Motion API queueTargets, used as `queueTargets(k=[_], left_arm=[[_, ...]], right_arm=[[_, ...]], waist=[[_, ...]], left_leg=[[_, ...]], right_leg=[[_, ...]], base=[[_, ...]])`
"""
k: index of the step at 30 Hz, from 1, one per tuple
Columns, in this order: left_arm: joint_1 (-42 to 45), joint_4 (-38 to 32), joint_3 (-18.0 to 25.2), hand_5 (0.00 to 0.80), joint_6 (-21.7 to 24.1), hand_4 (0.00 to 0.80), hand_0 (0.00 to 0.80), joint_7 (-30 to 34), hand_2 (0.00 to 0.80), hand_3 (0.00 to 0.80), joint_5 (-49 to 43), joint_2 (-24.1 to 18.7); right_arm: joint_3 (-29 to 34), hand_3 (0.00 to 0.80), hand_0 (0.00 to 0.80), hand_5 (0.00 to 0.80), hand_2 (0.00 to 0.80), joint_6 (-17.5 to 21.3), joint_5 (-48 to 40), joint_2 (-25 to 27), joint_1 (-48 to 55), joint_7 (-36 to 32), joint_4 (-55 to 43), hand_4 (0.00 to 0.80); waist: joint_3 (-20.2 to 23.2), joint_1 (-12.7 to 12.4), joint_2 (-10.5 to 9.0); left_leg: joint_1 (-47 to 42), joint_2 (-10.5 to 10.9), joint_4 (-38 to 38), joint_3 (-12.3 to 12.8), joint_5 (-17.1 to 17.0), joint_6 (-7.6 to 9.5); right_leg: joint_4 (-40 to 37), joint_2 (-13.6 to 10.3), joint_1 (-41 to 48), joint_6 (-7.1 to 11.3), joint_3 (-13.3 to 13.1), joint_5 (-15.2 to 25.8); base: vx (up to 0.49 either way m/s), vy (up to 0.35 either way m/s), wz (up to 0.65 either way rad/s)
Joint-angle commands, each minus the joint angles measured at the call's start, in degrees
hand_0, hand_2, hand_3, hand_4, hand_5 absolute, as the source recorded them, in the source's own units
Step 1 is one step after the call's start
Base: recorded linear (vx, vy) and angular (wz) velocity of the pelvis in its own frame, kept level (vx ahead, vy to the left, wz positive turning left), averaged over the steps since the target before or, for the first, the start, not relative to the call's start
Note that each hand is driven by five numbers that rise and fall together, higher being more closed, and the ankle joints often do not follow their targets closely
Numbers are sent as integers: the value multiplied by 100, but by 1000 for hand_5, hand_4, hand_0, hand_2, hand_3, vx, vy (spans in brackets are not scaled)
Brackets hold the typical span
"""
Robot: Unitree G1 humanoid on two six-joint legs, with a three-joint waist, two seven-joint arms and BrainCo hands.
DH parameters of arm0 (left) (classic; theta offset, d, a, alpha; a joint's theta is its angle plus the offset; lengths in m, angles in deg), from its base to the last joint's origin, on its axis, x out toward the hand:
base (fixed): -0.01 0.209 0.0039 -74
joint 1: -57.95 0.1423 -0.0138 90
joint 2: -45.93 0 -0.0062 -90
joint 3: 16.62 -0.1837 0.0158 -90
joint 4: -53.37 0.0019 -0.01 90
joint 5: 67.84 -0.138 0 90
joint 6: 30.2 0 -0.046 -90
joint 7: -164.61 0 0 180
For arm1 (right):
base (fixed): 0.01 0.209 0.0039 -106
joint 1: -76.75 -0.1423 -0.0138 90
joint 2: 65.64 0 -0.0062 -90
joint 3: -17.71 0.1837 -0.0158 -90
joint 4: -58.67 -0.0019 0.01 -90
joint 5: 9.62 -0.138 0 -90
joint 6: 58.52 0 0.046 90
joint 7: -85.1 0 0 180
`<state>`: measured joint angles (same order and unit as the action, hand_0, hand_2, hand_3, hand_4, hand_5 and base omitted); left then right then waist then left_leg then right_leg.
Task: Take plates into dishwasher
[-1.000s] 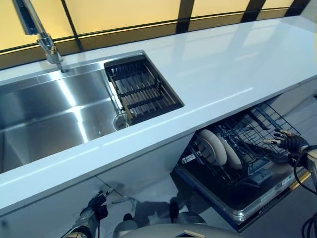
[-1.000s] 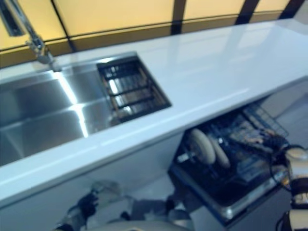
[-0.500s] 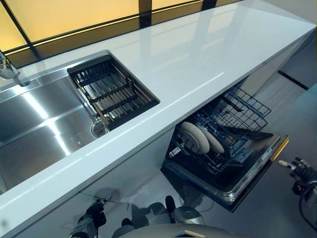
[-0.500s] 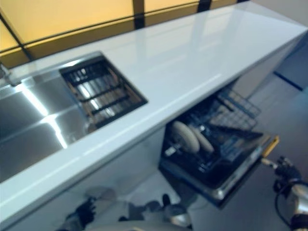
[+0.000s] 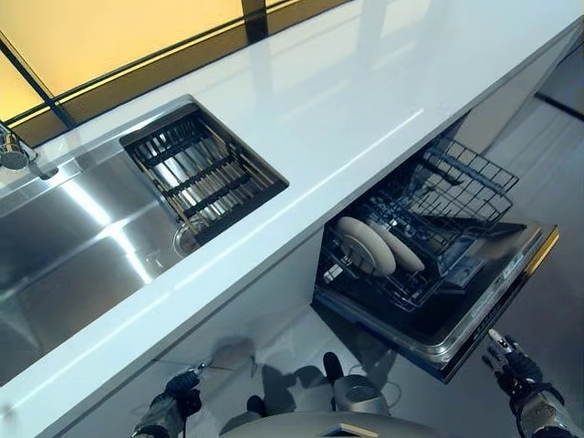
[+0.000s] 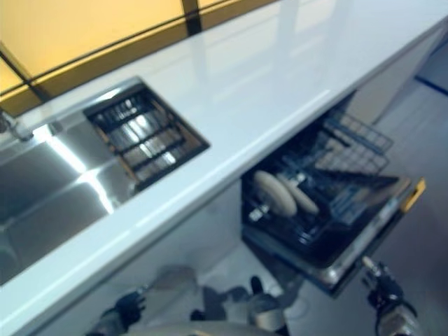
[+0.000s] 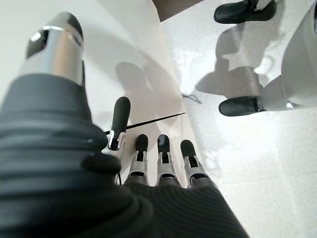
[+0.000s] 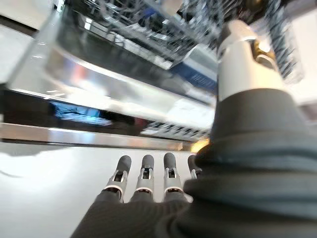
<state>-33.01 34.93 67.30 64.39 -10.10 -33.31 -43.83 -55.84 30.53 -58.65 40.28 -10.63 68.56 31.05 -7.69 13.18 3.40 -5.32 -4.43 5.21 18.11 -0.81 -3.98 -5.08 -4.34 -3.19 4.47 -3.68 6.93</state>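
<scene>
Two white plates [image 5: 367,246] stand upright in the pulled-out wire rack [image 5: 438,214] of the open dishwasher [image 5: 474,306] under the counter; they also show in the right eye view [image 6: 276,194]. My right hand [image 5: 513,370] is low beside the front corner of the dishwasher door, open and empty; its wrist view shows straight fingers [image 8: 143,173] just off the door's edge. My left hand [image 5: 178,401] hangs low in front of the white cabinet, open and empty, with straight fingers [image 7: 161,156] in its wrist view.
A white counter [image 5: 347,91] runs across the view with a steel sink [image 5: 64,237] at the left. A dark slatted drain basket [image 5: 203,169] sits in the sink's right end. A tap base [image 5: 14,157] stands at the far left.
My right hand has dropped from the rack's edge to below the dishwasher door's corner. The camera has swung, so the whole scene shifted. The plates have stayed in the rack.
</scene>
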Motion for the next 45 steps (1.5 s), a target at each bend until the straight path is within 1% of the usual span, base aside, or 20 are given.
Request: queueTargets(k=[1, 5, 8, 10, 12, 14, 19, 21, 24, 30, 33, 40, 43, 45], left_arm=[[-722, -78, 105, 0, 489, 0, 0, 53, 0, 0, 176, -215], [-782, -148, 74, 0, 533, 0, 0, 97, 0, 0, 332, -168], [-845, -145, 65, 0, 544, 0, 0, 143, 0, 0, 372, -184], [-924, -156, 16, 0, 518, 0, 0, 190, 0, 0, 416, -218], [-958, -159, -11, 0, 522, 0, 0, 239, 0, 0, 420, -231], [-977, -226, -79, 0, 531, 0, 0, 266, 0, 0, 433, -217], [-1056, -323, -285, 0, 563, 0, 0, 322, 0, 0, 458, -131], [-1088, -327, -336, 0, 546, 0, 0, 343, 0, 0, 456, -111], [-1124, -303, -426, 0, 546, 0, 0, 374, 0, 0, 511, -54], [-1075, -315, -586, 0, 516, 0, 0, 323, 0, 0, 475, 114], [-992, -329, -637, 0, 506, 0, 0, 325, 0, 0, 419, 156], [-874, -499, -670, 0, 352, 0, 0, 235, 0, 0, 381, 124], [-852, -560, -669, 0, 294, 0, 0, 200, 0, 0, 368, 104], [-852, -541, -685, 0, 293, 0, 0, 166, 0, 0, 390, 111]], right_arm=[[134, 0, 0, 0, 0, 151, -592, 13, -655, -303, 213, 0], [20, 0, 0, 0, 0, 126, -766, -17, -860, -322, 466, 0], [-21, 0, 0, 0, 0, 163, -900, 25, -1023, -265, 670, 0], [-57, 0, 0, 0, 0, 170, -1065, 86, -1151, -312, 863, 0], [-78, 0, 0, 0, 0, 94, -1027, 133, -1214, -424, 968, 0], [-164, 0, 0, 0, 0, 108, -874, 189, -1355, -445, 1031, 0], [-539, 0, 0, 0, 0, 152, -882, 159, -1809, -967, 950, 0], [-711, 0, 0, 0, 0, 212, -841, 116, -2002, -1231, 850, 0], [-971, 0, 0, 0, 0, 159, -768, 36, -2343, -1417, 640, 0], [-1302, 0, 0, 0, 0, 86, -753, -15, -2854, -1509, 145, 0], [-1513, 0, 0, 0, 0, 105, -691, -76, -2978, -1360, -360, 0], [-1932, 0, 0, 0, 0, -32, -685, -109, -3230, -951, -1609, 0], [-2032, 0, 0, 0, 0, -38, -839, -96, -3400, -866, -1935, 0], [-2050, 0, 0, 0, 0, -64, -950, -56, -3585, -884, -1980, 0]], waist=[[-277, -11, 76], [-438, -36, 334], [-528, -59, 462], [-615, -72, 587], [-677, -83, 691], [-751, -113, 799], [-838, -196, 1001], [-822, -230, 1044], [-771, -268, 1086], [-601, -368, 1102], [-517, -407, 1074], [-386, -450, 977], [-343, -498, 918], [-296, -547, 878]], left_leg=[[104, 148, -29, -507, 131, 188], [248, 199, -21, -560, 54, 136], [328, 222, -21, -577, 13, 110], [403, 248, -21, -610, -23, 85], [450, 294, -21, -646, -46, 78], [490, 341, -22, -687, -67, 76], [528, 426, -32, -765, -91, 72], [526, 452, -30, -795, -90, 73], [527, 482, -27, -813, -100, 70], [478, 499, -27, -855, -118, 54], [427, 504, -27, -875, -121, 47], [361, 503, -24, -892, -115, 45], [337, 495, -26, -910, -116, 46], [321, 492, -27, -936, -115, 47]], right_leg=[[362, -242, -101, 356, 87, -146], [350, -287, -223, 315, 148, -151], [352, -322, -291, 291, 194, -153], [379, -348, -368, 276, 226, -165], [384, -381, -417, 266, 257, -161], [383, -420, -447, 252, 288, -160], [364, -487, -449, 215, 368, -174], [350, -504, -437, 210, 399, -177], [348, -531, -421, 205, 442, -187], [358, -575, -329, 196, 546, -222], [353, -600, -261, 199, 589, -224], [335, -636, -176, 213, 625, -213], [321, -647, -135, 223, 645, -199], [313, -654, -106, 231, 670, -190]], base=[[-99, 45, -5], [-100, 15, -2], [-104, -16, -4], [-109, -14, 2], [-97, 8, 4], [-97, 21, 3], [-62, 23, 0], [-24, 27, -12], [-7, 21, -3], [29, 12, -5], [55, 5, -6], [38, -8, -13], [26, -27, -12], [32, -36, -9]])
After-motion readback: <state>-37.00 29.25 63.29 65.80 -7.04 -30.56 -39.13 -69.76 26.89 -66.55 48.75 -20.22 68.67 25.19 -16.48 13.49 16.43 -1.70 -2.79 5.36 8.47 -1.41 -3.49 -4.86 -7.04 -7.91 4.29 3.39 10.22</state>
